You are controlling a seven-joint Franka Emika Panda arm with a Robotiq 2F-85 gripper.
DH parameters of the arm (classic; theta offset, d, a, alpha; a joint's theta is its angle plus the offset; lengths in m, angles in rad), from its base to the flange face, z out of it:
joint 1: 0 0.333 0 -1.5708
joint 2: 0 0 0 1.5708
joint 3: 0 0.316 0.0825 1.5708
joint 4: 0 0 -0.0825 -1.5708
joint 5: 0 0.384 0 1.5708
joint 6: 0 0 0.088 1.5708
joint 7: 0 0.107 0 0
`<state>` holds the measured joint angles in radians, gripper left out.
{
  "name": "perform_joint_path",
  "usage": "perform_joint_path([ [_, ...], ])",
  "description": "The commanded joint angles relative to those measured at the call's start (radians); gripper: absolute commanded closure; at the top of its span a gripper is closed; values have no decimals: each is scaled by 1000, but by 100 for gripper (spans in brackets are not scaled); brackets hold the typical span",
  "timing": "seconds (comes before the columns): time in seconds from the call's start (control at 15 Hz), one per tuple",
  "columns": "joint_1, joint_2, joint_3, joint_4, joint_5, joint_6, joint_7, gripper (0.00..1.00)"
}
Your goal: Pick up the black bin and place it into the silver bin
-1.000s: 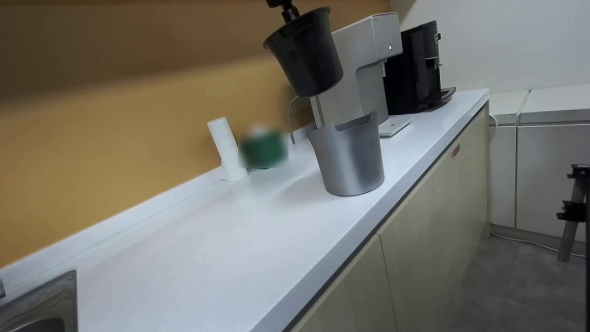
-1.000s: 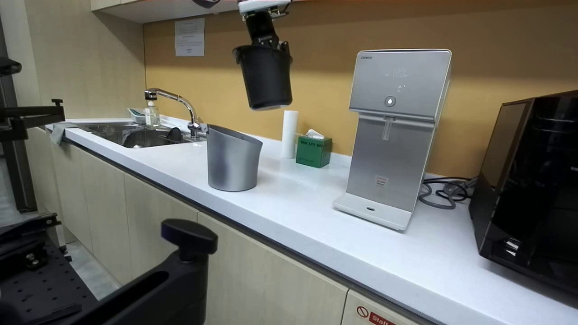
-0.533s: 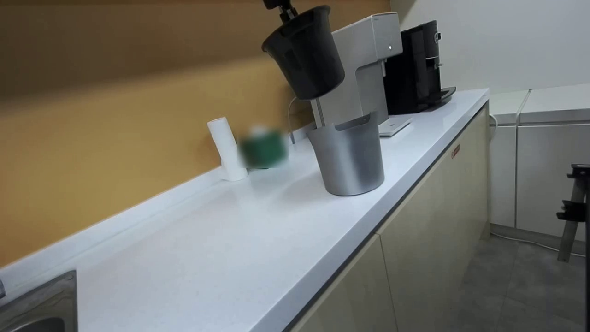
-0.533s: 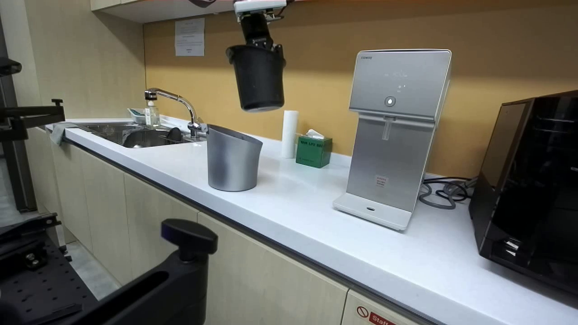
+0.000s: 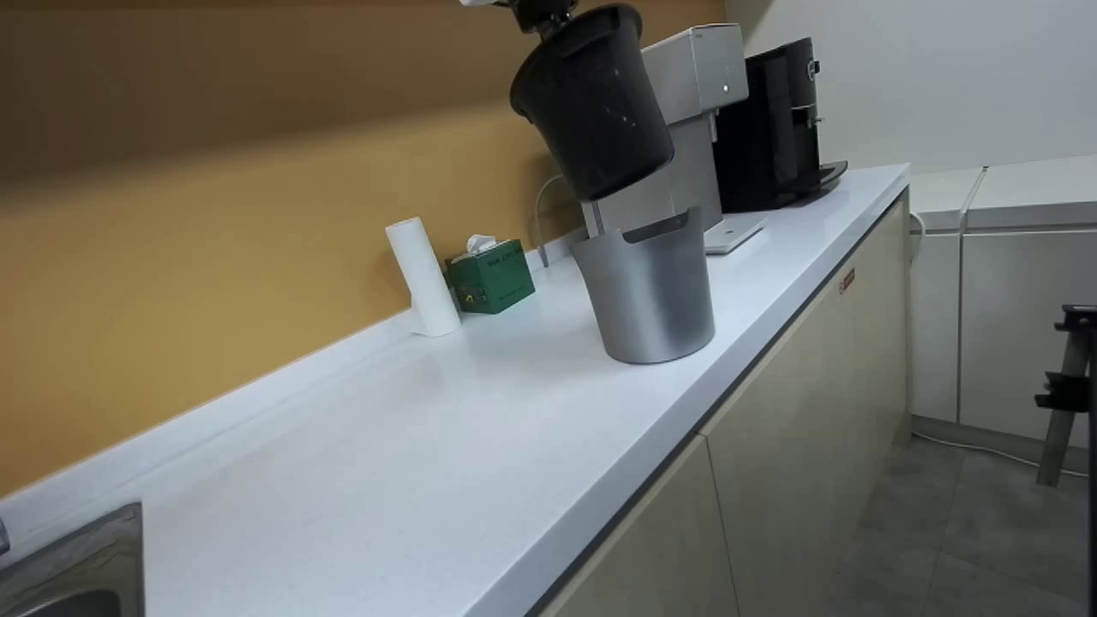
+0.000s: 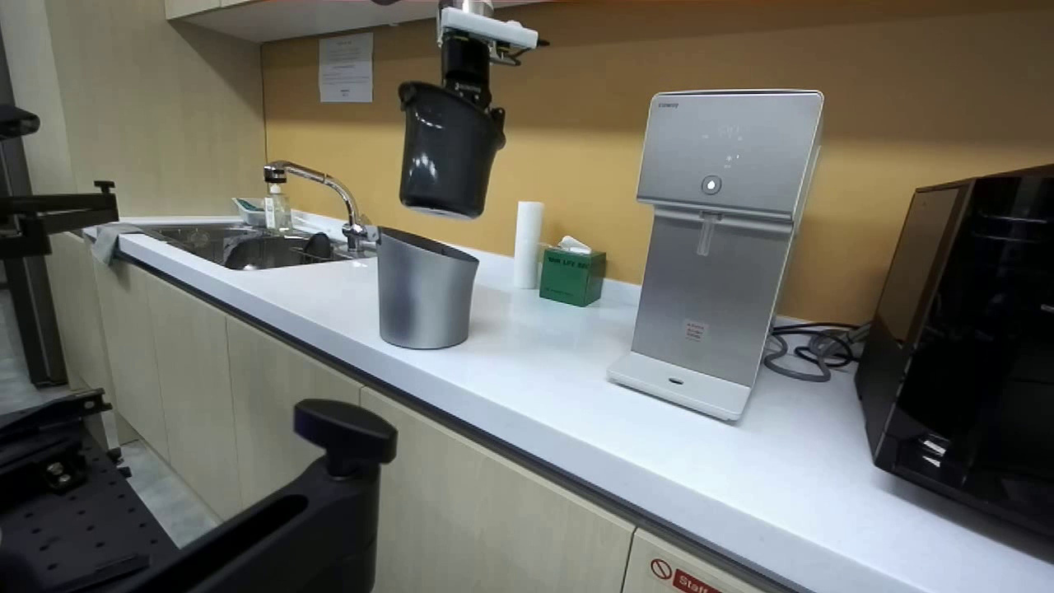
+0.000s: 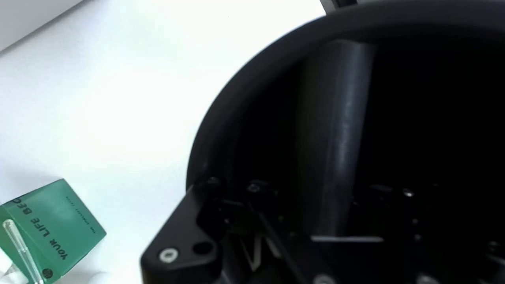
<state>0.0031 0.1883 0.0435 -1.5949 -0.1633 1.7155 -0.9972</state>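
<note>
Presently, in an exterior view, the black bin [image 5: 597,107] hangs above the silver bin [image 5: 653,296], which stands upright on the countertop [image 5: 386,463]; a gap shows between the two. In an exterior view, too, my gripper [image 6: 473,95] holds the black bin at its rim; the black bin leans a little, its base roughly over the silver bin's mouth. The pick-up looks done, so I take lining up to be the step in hand. In the wrist view the black bin's dark mouth fills the right, the green tissue box [image 7: 53,223] lower left; my exact hold is too dark to make out. Next, I should level the black bin, centre it, lower it inside, then let go.
</note>
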Motion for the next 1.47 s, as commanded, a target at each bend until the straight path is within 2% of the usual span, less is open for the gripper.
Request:
perform_joint_path([
  [0.0,-35,-37,-5,-36,67,-3,-91,100],
  [0.33,-62,-51,-11,-113,178,53,-132,100],
  [0.6,-64,-90,-16,-209,212,188,-124,100],
  [0.93,-59,-147,-25,-321,211,344,-119,100],
  [1.4,-52,-238,-45,-461,165,484,-90,100],
])
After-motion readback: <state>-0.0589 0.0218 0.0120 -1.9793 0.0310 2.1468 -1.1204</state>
